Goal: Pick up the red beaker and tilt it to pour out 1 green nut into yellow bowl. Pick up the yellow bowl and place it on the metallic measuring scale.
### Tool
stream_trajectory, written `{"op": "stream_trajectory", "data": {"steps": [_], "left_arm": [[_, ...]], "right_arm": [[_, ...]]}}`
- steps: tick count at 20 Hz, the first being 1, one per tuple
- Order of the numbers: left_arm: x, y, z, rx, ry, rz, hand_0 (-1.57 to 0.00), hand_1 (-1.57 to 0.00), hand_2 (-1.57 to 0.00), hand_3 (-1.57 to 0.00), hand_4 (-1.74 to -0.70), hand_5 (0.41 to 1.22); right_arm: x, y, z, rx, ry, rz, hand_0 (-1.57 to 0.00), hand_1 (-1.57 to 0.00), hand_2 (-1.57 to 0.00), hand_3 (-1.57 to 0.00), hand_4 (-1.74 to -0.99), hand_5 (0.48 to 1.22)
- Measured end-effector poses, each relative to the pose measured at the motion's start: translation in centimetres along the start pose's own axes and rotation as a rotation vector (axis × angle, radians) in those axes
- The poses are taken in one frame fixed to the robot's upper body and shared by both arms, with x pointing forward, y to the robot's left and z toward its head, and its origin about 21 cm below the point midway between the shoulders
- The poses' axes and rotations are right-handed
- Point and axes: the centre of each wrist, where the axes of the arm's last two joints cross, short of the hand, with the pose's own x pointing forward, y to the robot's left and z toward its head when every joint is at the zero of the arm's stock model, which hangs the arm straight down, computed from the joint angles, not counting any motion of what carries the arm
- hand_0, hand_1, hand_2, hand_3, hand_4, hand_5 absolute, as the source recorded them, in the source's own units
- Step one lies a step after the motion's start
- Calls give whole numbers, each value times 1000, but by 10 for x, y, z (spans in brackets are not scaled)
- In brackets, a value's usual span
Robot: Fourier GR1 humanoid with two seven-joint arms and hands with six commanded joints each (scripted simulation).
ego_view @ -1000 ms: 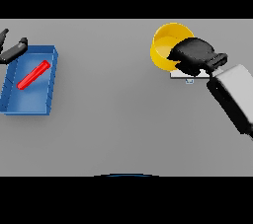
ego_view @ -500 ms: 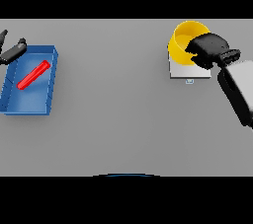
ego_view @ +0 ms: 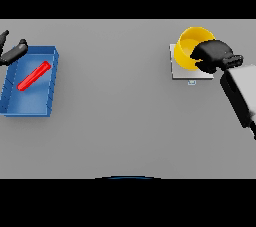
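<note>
- Right hand curls around the yellow bowl, holding it over the metallic measuring scale.
- Well apart from the scale, the red beaker lies in a blue tray.
- Left hand, fingers relaxed, hangs beside the tray.

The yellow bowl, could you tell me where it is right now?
On the table's far right, the yellow bowl sits over the metallic scale, held by the right hand.

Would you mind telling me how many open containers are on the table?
2: a blue tray at the left holding the red beaker, and the yellow bowl at the right over the scale, gripped by the right hand.
</note>
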Motion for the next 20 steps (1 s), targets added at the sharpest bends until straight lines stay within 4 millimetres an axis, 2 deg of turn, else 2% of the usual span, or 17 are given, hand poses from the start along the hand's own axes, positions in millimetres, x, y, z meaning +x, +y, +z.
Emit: {"op": "stream_trajectory", "data": {"steps": [1,2,3,4,5,6,8,9,11,15,20], "left_arm": [[-1,-2,0,-3,-2,3,1,1,1,1,-844,783],[0,-1,0,-4,-4,5,1,1,1,1,-842,780],[0,0,0,-3,0,1,1,1,1,1,-838,779],[-1,-2,0,-9,1,-3,1,1,1,1,-836,775],[-1,-2,-2,-11,12,-7,1,1,1,1,-837,773],[0,-1,-2,-9,9,-2,1,1,1,1,-836,774],[1,-1,-1,-6,6,-1,1,1,1,1,-835,768],[2,-1,-1,-7,5,7,1,1,1,1,-839,764],[0,-2,0,-10,-4,20,1,1,1,1,-837,760],[-1,-2,0,-11,2,12,1,1,1,1,-835,752],[4,-3,-2,-16,11,4,1,1,1,1,-833,760]], "right_arm": [[-2,0,0,9,-4,1,-1571,-1571,-1374,-1448,-1741,1221],[-4,0,0,9,-2,-4,-1571,-1571,-1404,-1376,-1741,1221],[-4,1,0,10,11,-11,-1565,-1496,-1437,-1249,-1741,1221],[-4,0,0,8,10,-12,-1558,-1428,-1343,-1110,-1682,1221],[-2,2,-3,19,16,-12,-1471,-1285,-1178,-959,-1632,1145],[-3,1,-2,20,14,-20,-1335,-1125,-1007,-816,-1592,1074],[-1,-3,-2,22,18,-64,-946,-811,-708,-576,-1535,965],[-3,0,-3,32,21,-82,-757,-673,-579,-476,-1513,923],[-3,-1,-3,43,21,-102,-484,-459,-376,-318,-1485,863],[-2,2,-3,61,17,-84,-198,-194,-153,-131,-1435,817],[-1,0,-3,99,39,-63,-64,-63,-50,-42,-1390,779]]}}
